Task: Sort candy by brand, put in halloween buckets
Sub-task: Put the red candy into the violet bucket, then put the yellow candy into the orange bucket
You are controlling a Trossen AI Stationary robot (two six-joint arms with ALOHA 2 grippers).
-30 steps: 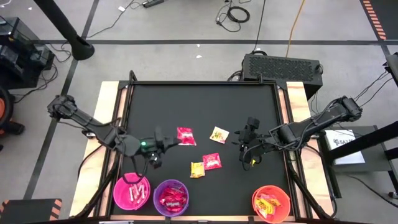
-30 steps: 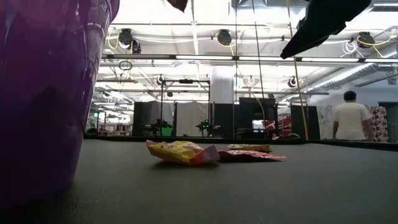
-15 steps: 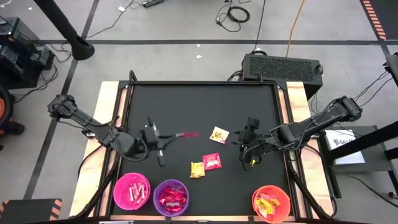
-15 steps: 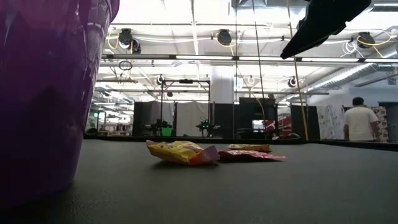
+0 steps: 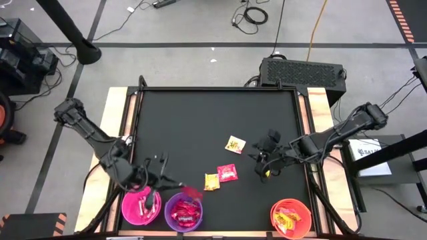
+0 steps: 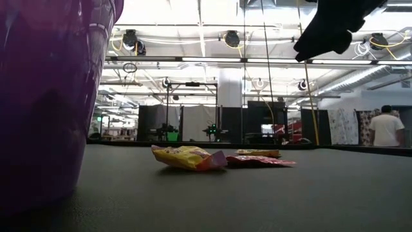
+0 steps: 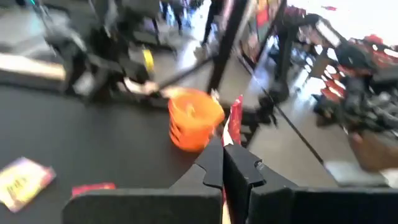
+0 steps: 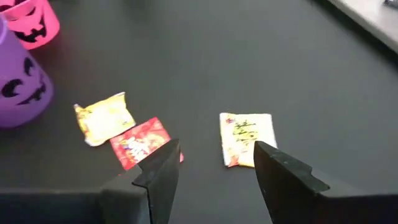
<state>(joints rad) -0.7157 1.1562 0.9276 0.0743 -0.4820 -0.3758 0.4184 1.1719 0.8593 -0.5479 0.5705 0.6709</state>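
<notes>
On the near left of the black table mat (image 5: 213,113) stands the hot pink bucket (image 5: 141,205), a round plastic pail with pale packets inside. Touching its right side is the purple bucket (image 5: 183,211), holding shiny red packets; in the right wrist view both pails show black jack-o'-lantern faces. The left gripper (image 5: 175,187) hangs just over the purple bucket's far rim, its dark fingers (image 7: 219,163) pressed together on a thin, glossy red candy packet (image 7: 235,122) held edge-up.

Right of that, three flat wrapped candies lie loose near the middle of the mat: a crinkled yellow packet (image 8: 104,116) touching a red packet (image 8: 141,142) on its right, and farther off, well apart from them, a pale yellow packet (image 8: 245,137).

The right gripper (image 8: 214,168) hovers above the mat just right of these candies, its two dark fingers (image 8: 282,175) spread apart and holding nothing. At the near right corner sits the orange-red bucket (image 5: 291,217), ribbed plastic, with yellow packets in it. Cables lie on the floor beyond the table.
</notes>
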